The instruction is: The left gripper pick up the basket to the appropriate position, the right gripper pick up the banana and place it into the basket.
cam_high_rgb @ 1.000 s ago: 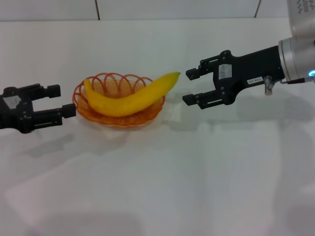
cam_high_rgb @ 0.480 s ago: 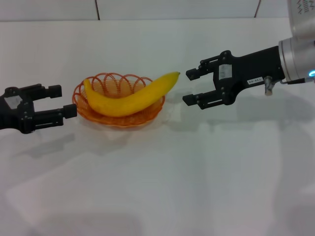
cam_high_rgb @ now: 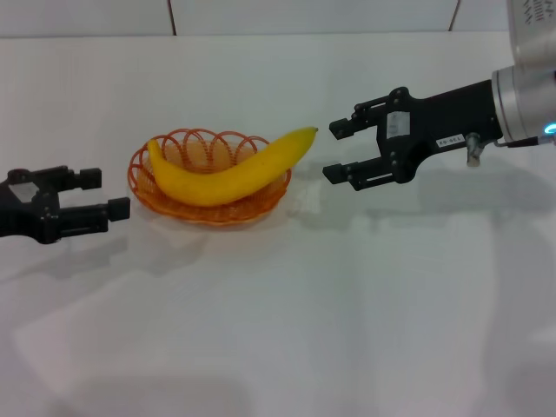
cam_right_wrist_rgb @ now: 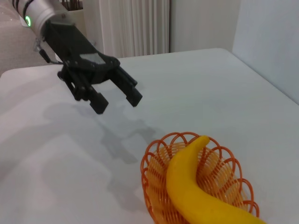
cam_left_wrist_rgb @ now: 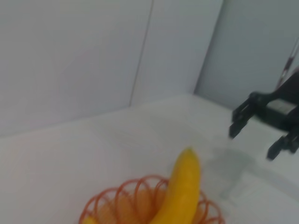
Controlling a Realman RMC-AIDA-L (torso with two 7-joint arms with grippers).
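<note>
Yellow curved banana (cam_high_rgb: 228, 170) already lies in the orange wire basket (cam_high_rgb: 274, 188); both black claws, left gripper (cam_high_rgb: 97, 195) and right gripper (cam_high_rgb: 336, 151), hang open and empty, so back straight out without clipping the rim.

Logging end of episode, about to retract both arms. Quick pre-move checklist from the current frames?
1. banana in the basket: ok, it lies across it, with its tip overhanging the rim toward the right gripper.
2. right gripper free of the banana: ok, open, with a gap to the tip.
3. left gripper free of the basket: ok, open, just off the rim on the robot's left.
4. Basket upright on the table: ok.
5. Banana stable in the basket: cannot tell, it is longer than the basket.
</note>
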